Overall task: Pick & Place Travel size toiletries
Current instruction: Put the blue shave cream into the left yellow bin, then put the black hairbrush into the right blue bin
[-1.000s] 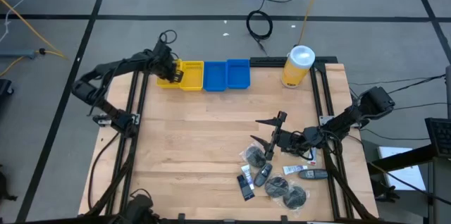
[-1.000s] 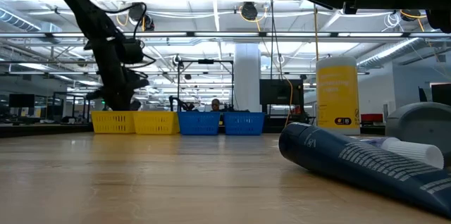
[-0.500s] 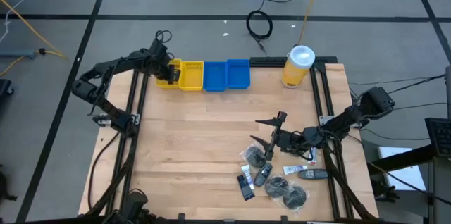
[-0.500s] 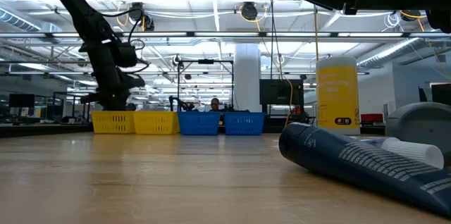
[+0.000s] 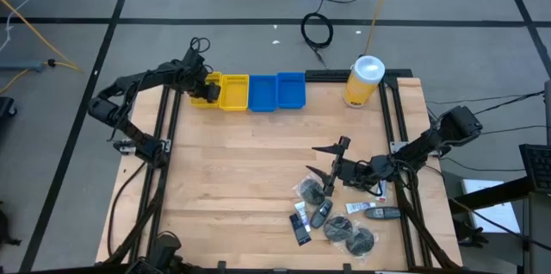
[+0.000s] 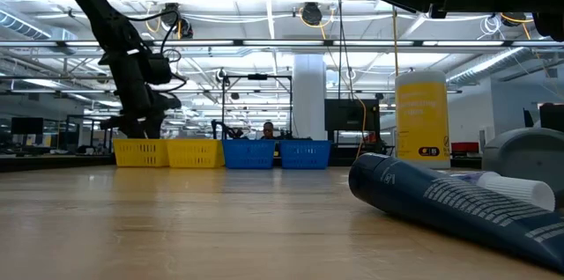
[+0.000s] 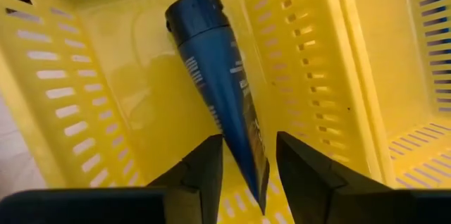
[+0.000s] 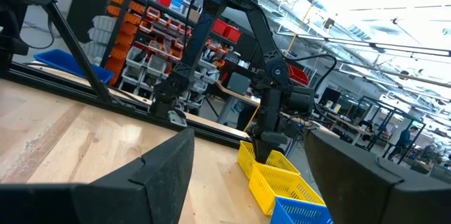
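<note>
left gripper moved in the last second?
Yes. The left gripper shifted only slightly, staying at the yellow bin.

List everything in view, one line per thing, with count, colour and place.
Blue tube: one, dark blue, inside the yellow bin, between the left gripper's fingers.
Yellow bins: two, yellow, far left edge of the table.
Blue bins: two, blue, beside the yellow ones.
Canister: one, yellow with white lid, far right corner.
Loose toiletries: about ten, mostly dark with some white, clustered near the right front of the table.
Table: one, light wood.
Left gripper: over the yellow bin, fingers apart around the tube's flat end.
Right gripper: open, above the loose toiletries.
</note>
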Controlling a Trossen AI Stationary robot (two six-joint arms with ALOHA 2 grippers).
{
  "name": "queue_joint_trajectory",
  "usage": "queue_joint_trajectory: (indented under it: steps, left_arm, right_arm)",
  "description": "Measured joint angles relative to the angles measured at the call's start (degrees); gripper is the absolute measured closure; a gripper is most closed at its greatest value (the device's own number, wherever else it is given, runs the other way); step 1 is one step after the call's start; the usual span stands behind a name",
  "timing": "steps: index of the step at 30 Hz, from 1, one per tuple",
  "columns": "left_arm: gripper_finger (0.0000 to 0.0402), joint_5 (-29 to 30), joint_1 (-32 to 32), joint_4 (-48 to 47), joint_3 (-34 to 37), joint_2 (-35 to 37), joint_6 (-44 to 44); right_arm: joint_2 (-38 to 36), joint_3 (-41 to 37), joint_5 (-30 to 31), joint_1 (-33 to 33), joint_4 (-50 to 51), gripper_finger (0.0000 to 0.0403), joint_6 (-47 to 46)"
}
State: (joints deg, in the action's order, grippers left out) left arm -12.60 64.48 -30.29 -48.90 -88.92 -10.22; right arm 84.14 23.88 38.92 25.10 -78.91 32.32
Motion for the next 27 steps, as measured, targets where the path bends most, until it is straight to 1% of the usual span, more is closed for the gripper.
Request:
queue_joint_trajectory:
  steps: [8,14,17,19,22,24,27]
  left_arm:
    - [0.027,0.0,0.5,-0.2,0.0,0.6,1.8]
    - [0.027,2.4,2.2,-0.3,0.0,5.6,2.6]
    - [0.027,3.4,1.9,0.7,0.0,8.7,2.4]
    - [0.027,3.9,-0.6,1.7,0.0,10.1,2.4]
    - [0.027,3.2,-7.3,8.3,2.3,11.8,2.4]
    - [0.027,2.7,-13.0,16.9,5.4,12.6,1.2]
    - [0.027,1.9,-23.0,32.7,10.3,13.3,-1.9]
  right_arm:
    - [0.0,0.0,0.0,0.0,0.0,0.0143,0.0]
    - [0.0,0.0,0.0,0.0,0.9,0.0144,0.3]
    - [0.0,0.0,0.0,-0.3,2.3,0.0145,-0.1]
    - [0.0,0.0,0.0,-0.9,3.5,0.0147,-1.2]
    - [0.0,0.0,0.0,-2.1,6.2,0.0149,-2.9]
    - [0.0,0.0,-0.1,-2.9,8.4,0.0149,-4.4]
    - [0.0,0.0,-0.5,-3.8,11.9,0.0149,-6.9]
